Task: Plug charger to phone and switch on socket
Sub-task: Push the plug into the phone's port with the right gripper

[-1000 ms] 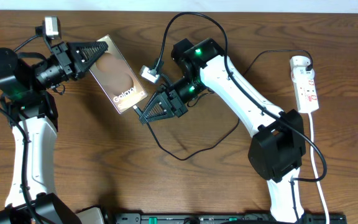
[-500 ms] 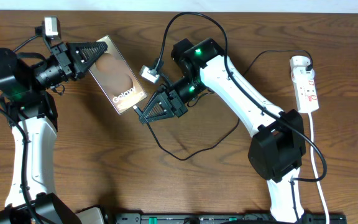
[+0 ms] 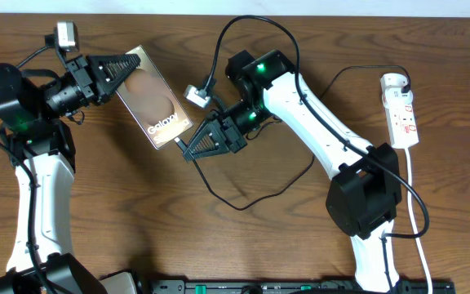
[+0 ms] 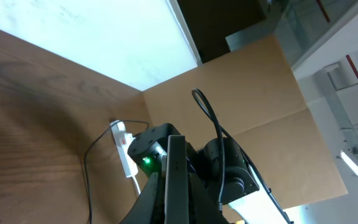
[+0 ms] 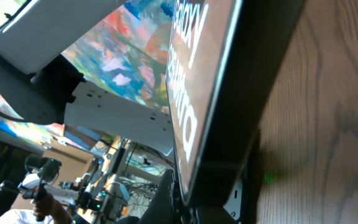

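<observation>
My left gripper (image 3: 133, 69) is shut on the upper end of the phone (image 3: 157, 102) and holds it tilted above the table, brownish face with white "Galaxy" text up. In the left wrist view the phone (image 4: 176, 180) stands edge-on between the fingers. My right gripper (image 3: 188, 149) is at the phone's lower end, shut on the plug of the charger, whose thin black cable (image 3: 235, 206) loops across the table. In the right wrist view the phone's lower edge (image 5: 229, 74) sits right against the jaws (image 5: 207, 202); the plug itself is hidden. The white socket (image 3: 401, 114) lies at the far right.
The socket's white cord (image 3: 417, 204) runs down the right side toward the front edge. A thick black arm cable (image 3: 243, 24) arcs above the right arm. The socket also shows small in the left wrist view (image 4: 124, 155). A black rail (image 3: 284, 286) lines the front edge.
</observation>
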